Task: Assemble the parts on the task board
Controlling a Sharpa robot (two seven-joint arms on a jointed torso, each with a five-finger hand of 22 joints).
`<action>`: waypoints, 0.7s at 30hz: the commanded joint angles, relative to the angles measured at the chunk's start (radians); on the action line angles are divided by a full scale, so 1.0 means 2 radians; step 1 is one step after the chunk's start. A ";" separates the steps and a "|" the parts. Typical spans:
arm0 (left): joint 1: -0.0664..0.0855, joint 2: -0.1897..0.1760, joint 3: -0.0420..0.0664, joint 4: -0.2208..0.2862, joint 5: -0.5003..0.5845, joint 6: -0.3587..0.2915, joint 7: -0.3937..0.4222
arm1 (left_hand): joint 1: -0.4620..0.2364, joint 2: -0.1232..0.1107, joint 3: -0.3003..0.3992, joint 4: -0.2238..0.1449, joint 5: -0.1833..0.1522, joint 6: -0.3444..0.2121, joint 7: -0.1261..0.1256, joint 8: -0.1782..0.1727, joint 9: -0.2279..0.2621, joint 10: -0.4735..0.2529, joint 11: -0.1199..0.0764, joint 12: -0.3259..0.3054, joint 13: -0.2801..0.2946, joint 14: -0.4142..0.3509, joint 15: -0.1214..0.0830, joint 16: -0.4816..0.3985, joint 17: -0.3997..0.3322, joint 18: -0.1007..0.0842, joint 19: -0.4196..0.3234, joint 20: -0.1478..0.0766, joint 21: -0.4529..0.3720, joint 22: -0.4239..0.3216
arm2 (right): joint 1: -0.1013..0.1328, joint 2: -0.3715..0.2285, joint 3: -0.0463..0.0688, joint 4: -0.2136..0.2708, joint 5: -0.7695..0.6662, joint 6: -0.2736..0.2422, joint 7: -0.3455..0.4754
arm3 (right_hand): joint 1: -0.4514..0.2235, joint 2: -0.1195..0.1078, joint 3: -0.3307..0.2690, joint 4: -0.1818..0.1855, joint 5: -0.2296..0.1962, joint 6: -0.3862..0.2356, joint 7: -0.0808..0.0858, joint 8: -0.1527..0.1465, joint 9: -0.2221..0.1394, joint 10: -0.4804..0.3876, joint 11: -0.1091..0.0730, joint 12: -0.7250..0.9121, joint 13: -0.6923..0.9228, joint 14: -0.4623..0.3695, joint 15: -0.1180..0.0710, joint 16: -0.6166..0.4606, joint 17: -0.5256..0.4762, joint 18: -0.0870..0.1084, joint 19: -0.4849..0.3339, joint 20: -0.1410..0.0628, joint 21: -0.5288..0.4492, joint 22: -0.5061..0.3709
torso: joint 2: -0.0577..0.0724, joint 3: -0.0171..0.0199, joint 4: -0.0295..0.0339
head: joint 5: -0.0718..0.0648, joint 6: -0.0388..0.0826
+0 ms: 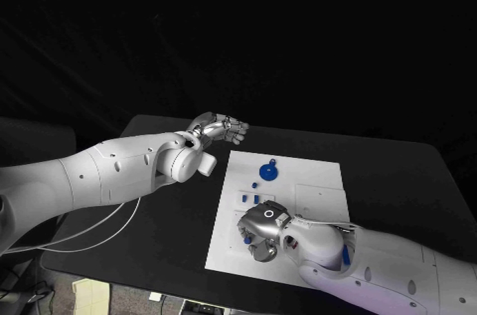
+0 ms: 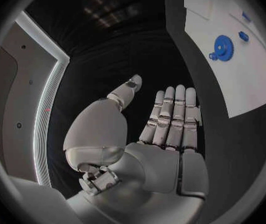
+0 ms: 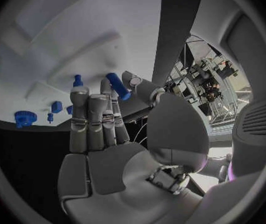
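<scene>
From the head, the board (image 1: 298, 191) lies mid-tabletop, a gear (image 1: 269, 170) upon it. The left wrist shows the left hand (image 2: 164, 129) spread, holding nothing. The right wrist shows the right hand (image 3: 105, 119) opening around a peg (image 3: 118, 86): likely light, rigid, slippery; best gripped mid-shaft.

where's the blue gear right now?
In the head view the blue gear lies on the far part of the white board, beyond the small blue pieces and the right hand, nearer the left hand.

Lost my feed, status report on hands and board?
Left hand open, off the white task board. Right hand releasing blue cylindrical peg over board. Blue gear untouched.
</scene>
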 commanded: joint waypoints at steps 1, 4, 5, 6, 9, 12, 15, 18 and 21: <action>0.001 0.001 0.000 0.001 0.002 0.012 0.001 | -0.003 0.001 0.001 0.003 0.000 -0.003 -0.001 0.002 -0.001 0.000 0.002 0.000 -0.001 -0.001 0.003 -0.003 0.001 0.010 0.000 0.002 -0.002 0.001 | -0.001 0.000 -0.001 0.001 0.004 -0.011 -0.006 | -0.006 -0.001 -0.005 -0.002 -0.001 -0.005 0.001 -0.003 -0.001 -0.006 0.001 -0.004 0.000 -0.002 0.003 0.000 -0.001 0.034 -0.004 -0.001 -0.001 0.008 | 0.000 -0.0001 -0.0001 | -0.001 0.000; 0.001 0.001 0.000 0.002 0.001 0.014 0.000 | -0.002 0.002 0.001 0.002 0.001 -0.003 -0.001 0.002 -0.001 -0.001 0.002 0.000 -0.001 -0.001 0.003 -0.003 0.001 0.010 0.000 0.002 -0.003 0.001 | -0.001 -0.001 -0.001 0.002 0.003 -0.023 -0.012 | -0.009 -0.001 -0.010 -0.003 0.000 -0.008 0.002 -0.005 -0.001 -0.008 0.002 -0.006 -0.001 -0.001 0.004 0.001 -0.001 0.034 -0.001 -0.002 0.003 0.009 | 0.000 -0.0001 0.0001 | -0.001 0.000; 0.001 0.001 0.000 0.002 0.001 0.015 0.000 | -0.002 0.003 0.001 0.002 0.001 -0.004 -0.001 0.002 -0.001 -0.001 0.002 0.000 -0.001 -0.001 0.003 -0.003 0.001 0.010 0.000 0.002 -0.003 0.001 | -0.001 -0.001 -0.001 0.002 0.003 -0.024 -0.013 | -0.009 -0.001 -0.010 -0.003 0.000 -0.008 0.002 -0.005 -0.001 -0.008 0.002 -0.006 -0.001 -0.001 0.004 0.001 -0.001 0.034 -0.001 -0.003 0.003 0.009 | 0.000 -0.0001 0.0001 | -0.001 0.000; 0.001 0.000 0.000 0.002 0.001 0.015 0.000 | -0.001 0.003 0.002 0.002 0.001 -0.004 -0.001 0.002 -0.001 -0.001 0.002 0.000 -0.001 -0.002 0.003 -0.003 0.001 0.010 0.000 0.002 -0.003 0.001 | -0.001 -0.002 -0.001 0.002 0.001 -0.028 -0.015 | -0.009 -0.002 -0.010 -0.003 0.000 -0.009 0.003 -0.005 -0.001 -0.008 0.002 -0.006 -0.001 -0.001 0.004 0.001 -0.001 0.034 -0.001 -0.003 0.003 0.009 | 0.000 -0.0001 0.0001 | -0.001 0.000; 0.001 0.000 0.000 0.002 0.001 0.013 0.000 | -0.001 0.003 0.002 0.002 0.001 -0.004 -0.001 0.002 -0.001 -0.001 0.002 0.000 -0.002 -0.002 0.003 -0.004 0.001 0.010 0.000 0.002 -0.003 0.001 | -0.001 -0.004 -0.001 0.003 0.001 -0.044 -0.020 | -0.010 -0.002 -0.011 -0.003 0.000 -0.009 0.003 -0.006 -0.001 -0.009 0.002 -0.006 -0.001 -0.001 0.004 0.001 -0.001 0.034 0.000 -0.003 0.004 0.009 | 0.000 -0.0001 0.0000 | -0.001 0.000; 0.001 -0.001 0.000 0.002 0.001 0.013 0.000 | -0.002 0.003 0.001 0.003 0.001 -0.004 -0.001 0.002 -0.001 -0.001 0.002 0.000 -0.002 -0.002 0.003 -0.004 0.002 0.010 0.000 0.002 -0.003 0.001 | -0.001 -0.007 -0.001 0.006 0.001 -0.061 -0.024 | -0.012 -0.003 -0.012 -0.005 0.000 -0.012 0.004 -0.007 -0.002 -0.012 0.003 -0.008 -0.001 -0.001 0.005 0.001 -0.002 0.034 -0.001 -0.004 0.004 0.009 | 0.000 -0.0001 0.0001 | -0.001 0.000; 0.001 -0.001 0.000 0.002 0.001 0.013 0.000 | -0.002 0.002 0.001 0.003 0.001 -0.004 -0.001 0.002 -0.001 -0.001 0.002 0.000 -0.002 -0.002 0.003 -0.004 0.002 0.010 0.000 0.002 -0.003 0.002 | -0.001 -0.011 -0.001 0.009 0.001 -0.072 -0.023 | -0.015 -0.003 -0.014 -0.010 0.000 -0.016 0.005 -0.009 -0.001 -0.015 0.004 -0.010 -0.002 -0.002 0.006 0.001 -0.002 0.034 -0.002 -0.004 0.004 0.009 | 0.000 -0.0002 0.0001 | -0.001 0.001; 0.001 -0.001 0.000 0.001 0.001 0.013 0.000 | -0.002 0.002 0.001 0.003 0.001 -0.005 -0.001 0.002 -0.001 -0.001 0.002 0.000 -0.002 -0.002 0.003 -0.004 0.002 0.010 0.000 0.002 -0.004 0.002 | -0.001 -0.017 0.000 0.015 0.005 -0.081 -0.020 | -0.017 -0.003 -0.016 -0.015 0.000 -0.019 0.006 -0.010 -0.001 -0.017 0.005 -0.012 -0.002 -0.002 0.006 0.002 -0.002 0.034 -0.003 -0.005 0.004 0.009 | 0.000 -0.0002 0.0003 | -0.001 0.001; 0.001 -0.001 0.000 0.001 0.001 0.013 0.000 | -0.002 0.002 0.001 0.003 0.001 -0.005 -0.001 0.002 -0.001 -0.001 0.002 0.000 -0.002 -0.002 0.003 -0.004 0.002 0.010 0.000 0.002 -0.004 0.002 | -0.001 -0.029 0.000 0.028 0.018 -0.082 -0.014 | -0.019 -0.003 -0.018 -0.019 0.000 -0.021 0.007 -0.011 -0.001 -0.019 0.006 -0.012 -0.002 -0.003 0.007 0.002 -0.003 0.034 -0.003 -0.005 0.004 0.009 | 0.000 -0.0001 0.0001 | -0.002 0.000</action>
